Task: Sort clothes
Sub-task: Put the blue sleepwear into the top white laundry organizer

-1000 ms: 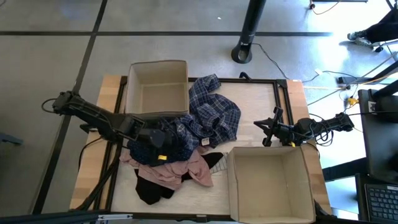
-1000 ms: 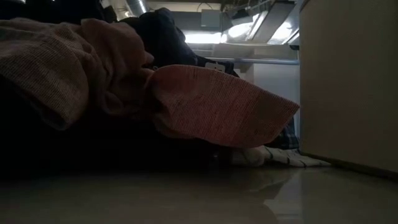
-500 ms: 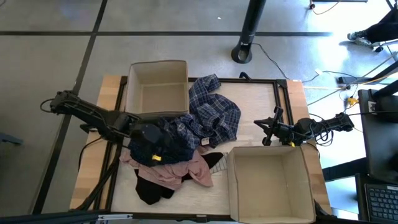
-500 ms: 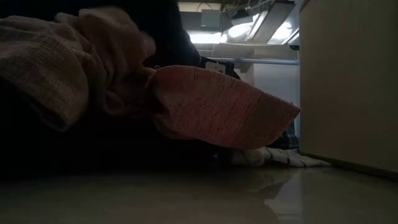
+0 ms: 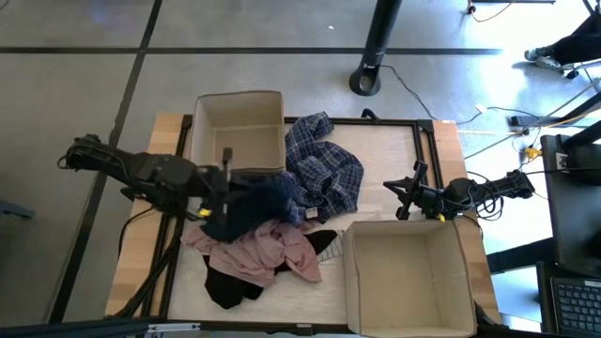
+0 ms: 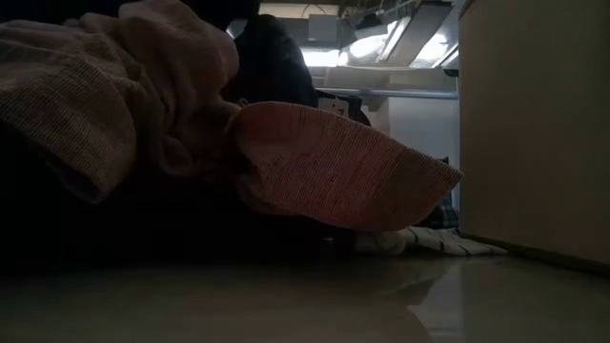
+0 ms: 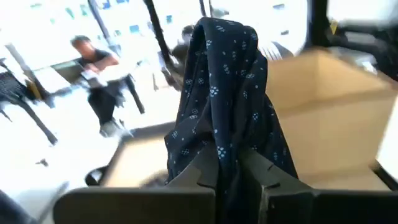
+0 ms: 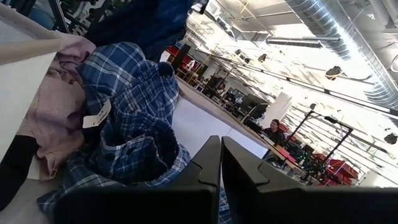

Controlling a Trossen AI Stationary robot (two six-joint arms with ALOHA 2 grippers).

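Left wrist view: left tool [image 7: 229, 163] clamped on dark navy patterned piece [image 7: 224, 93].

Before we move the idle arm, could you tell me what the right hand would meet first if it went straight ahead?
Most likely the blue-white plaid shirt; the right hand, shut, points straight at it, though the gap between them is hard to judge.

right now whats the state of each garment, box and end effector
navy patterned garment: lifted, hanging from left end effector
plaid shirt: crumpled on table
pink garment: heaped on table
back box: open, empty
front box: open, empty
right end effector: shut, holding nothing
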